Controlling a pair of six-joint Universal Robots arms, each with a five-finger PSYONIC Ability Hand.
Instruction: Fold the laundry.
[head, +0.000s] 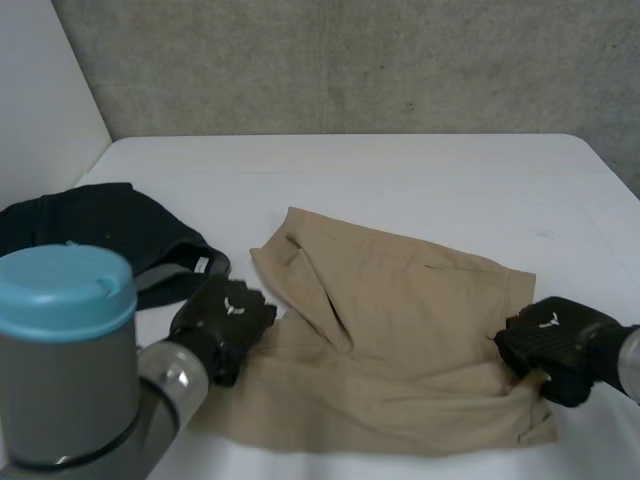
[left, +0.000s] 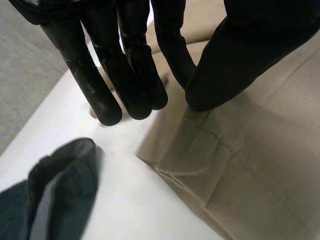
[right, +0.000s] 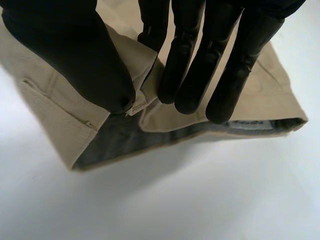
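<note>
Roughly mid-table, toward the 6 o'clock side of the white table (head: 400, 180), lie the tan shorts (head: 400, 330). The left hand (head: 225, 320) sits at their 9 o'clock edge, thumb and fingers pinching a stitched hem. The right hand (head: 550, 345) is at their 4 o'clock edge, nipping a raised fold of waistband between thumb and fingers. The shorts lie mostly flat, one flap creased over near 11 o'clock, the waistband gaping on grey lining. A dark garment (head: 100, 235) lies at the table's 9 o'clock.
</note>
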